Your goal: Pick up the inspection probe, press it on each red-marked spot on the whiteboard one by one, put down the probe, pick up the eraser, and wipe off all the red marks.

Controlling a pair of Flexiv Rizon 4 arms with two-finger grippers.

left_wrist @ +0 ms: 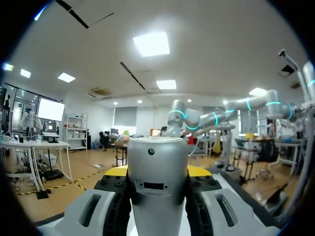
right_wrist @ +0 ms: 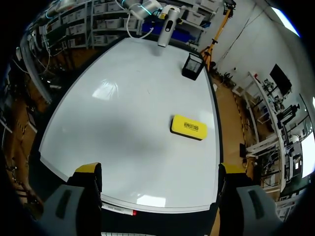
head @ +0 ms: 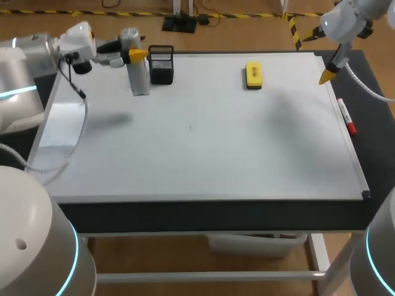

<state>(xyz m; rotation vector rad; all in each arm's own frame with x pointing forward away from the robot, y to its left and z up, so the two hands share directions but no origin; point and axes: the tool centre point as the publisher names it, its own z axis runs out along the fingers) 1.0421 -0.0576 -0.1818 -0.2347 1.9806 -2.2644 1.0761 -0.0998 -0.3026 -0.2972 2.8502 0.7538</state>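
My left gripper (head: 133, 54) is shut on the grey cylindrical probe (head: 139, 75), which it holds upright in the air over the back left of the whiteboard (head: 203, 148). In the left wrist view the probe (left_wrist: 157, 187) fills the gap between the left gripper's (left_wrist: 157, 172) fingers. The yellow eraser (head: 253, 74) lies on the board at the back, right of the middle. My right gripper (head: 327, 75) hangs open and empty over the board's back right corner. From its wrist view, my right gripper (right_wrist: 160, 169) looks across the whiteboard (right_wrist: 113, 123) at the eraser (right_wrist: 188, 127) and the far probe (right_wrist: 166, 29). I see no red marks on the board.
A black mesh holder (head: 161, 64) stands just right of the probe, also seen as the holder (right_wrist: 193, 66) at the board's far edge. A red-capped marker (head: 346, 116) lies along the board's right rim.
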